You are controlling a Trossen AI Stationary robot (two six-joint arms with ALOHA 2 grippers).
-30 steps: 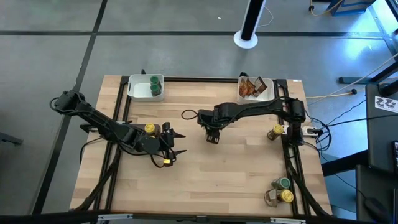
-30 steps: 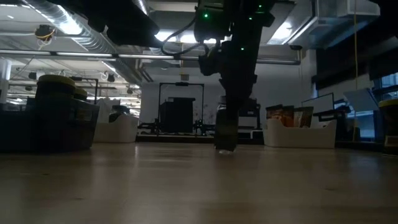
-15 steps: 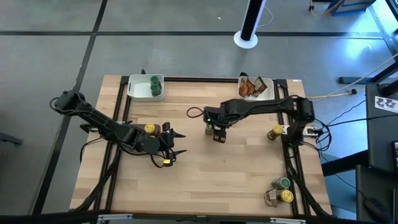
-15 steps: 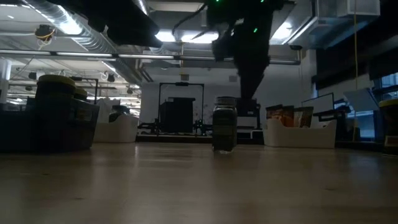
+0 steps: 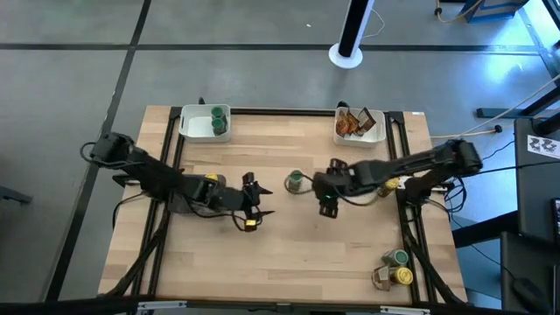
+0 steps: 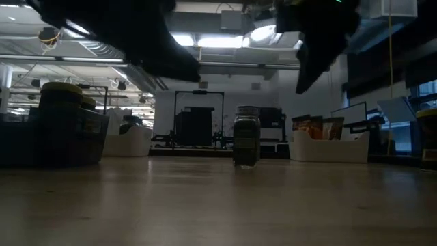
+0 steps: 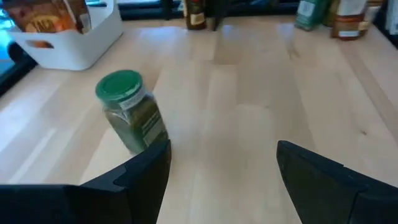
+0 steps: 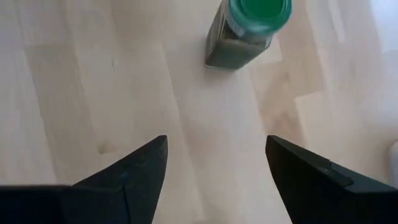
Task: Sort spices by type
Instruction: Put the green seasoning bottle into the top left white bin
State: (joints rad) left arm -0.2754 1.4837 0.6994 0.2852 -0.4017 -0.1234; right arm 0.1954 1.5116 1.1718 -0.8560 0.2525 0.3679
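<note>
A green-lidded spice jar point(image 5: 295, 181) stands upright on its base near the table's middle, also seen as the jar point(image 6: 246, 145), the jar point(image 7: 130, 112) and the jar point(image 8: 249, 31). My left gripper point(image 5: 254, 199) point(image 7: 224, 162) is open just to the jar's left, and nothing lies between its fingers. My right gripper point(image 5: 328, 203) point(image 8: 217, 162) is open too, to the jar's right and nearer the near edge, raised off the table. More green-lidded jars point(image 5: 216, 122) sit in the far-left white tray point(image 5: 191, 129). Brown-orange packets point(image 5: 351, 123) stand in the far-right white tray point(image 5: 376, 131).
One yellow-lidded jar point(image 5: 210, 179) stands beside my left arm and another point(image 5: 388, 185) at the table's right edge. A green-lidded jar point(image 5: 399, 258) and a yellow-lidded jar point(image 5: 403, 276) stand at the near right corner. The near middle of the table is bare wood.
My right gripper has let go of the green-lidded jar, leaving it upright on the table, then risen and drawn away toward the right and near edges. My left gripper has moved right, toward the jar.
</note>
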